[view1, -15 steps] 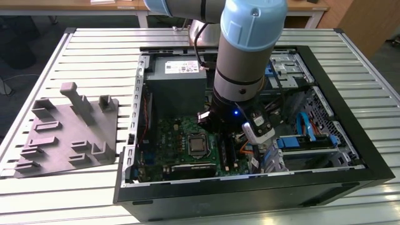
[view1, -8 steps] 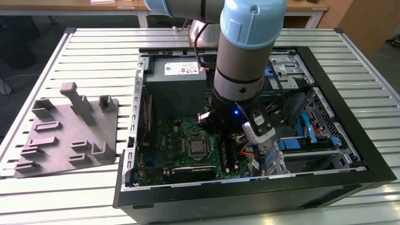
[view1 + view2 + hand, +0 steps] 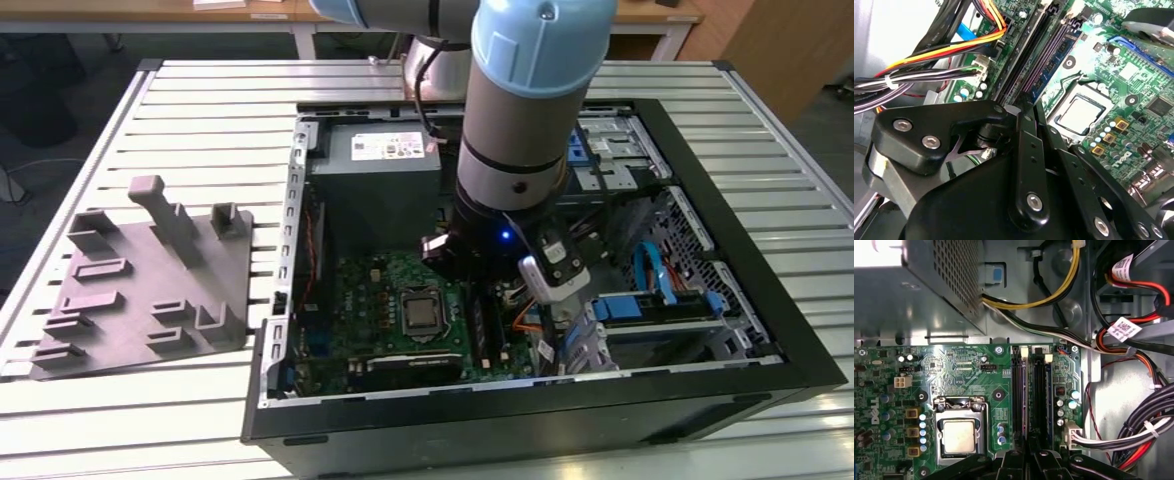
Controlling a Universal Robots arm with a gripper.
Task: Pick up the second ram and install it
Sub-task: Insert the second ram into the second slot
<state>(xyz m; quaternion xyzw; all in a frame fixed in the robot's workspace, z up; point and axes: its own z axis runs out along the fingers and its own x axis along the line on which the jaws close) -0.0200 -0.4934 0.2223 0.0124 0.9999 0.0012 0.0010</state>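
Nearest to us in both wrist views is the black gripper (image 3: 1026,102) (image 3: 1029,445). Its linkage arms converge to a narrow tip, and the jaws stand close together. The second ram (image 3: 1054,60) (image 3: 1026,390) is a thin dark blue stick standing on edge. It runs along the long black memory slots (image 3: 1040,390), and its near end passes in between the jaws, so we read the claw as closed on it. We cannot tell how deep the stick sits in its slot.

Just beside the slots lies the square processor socket (image 3: 1076,112) (image 3: 959,435) with its pale metal cap, set in the green motherboard (image 3: 964,370). On the other side of the slots, bundles of black, yellow, orange and red cables (image 3: 929,65) cross the case wall.

Farther out, in the exterior view, the arm (image 3: 521,130) drops from the upper centre of the frame into the open computer case (image 3: 534,410). The grey power supply (image 3: 380,165) sits in the case's upper left part. Well apart, at the exterior view's left, the grey fixture plate (image 3: 147,290) rests on the slatted table (image 3: 200,100).
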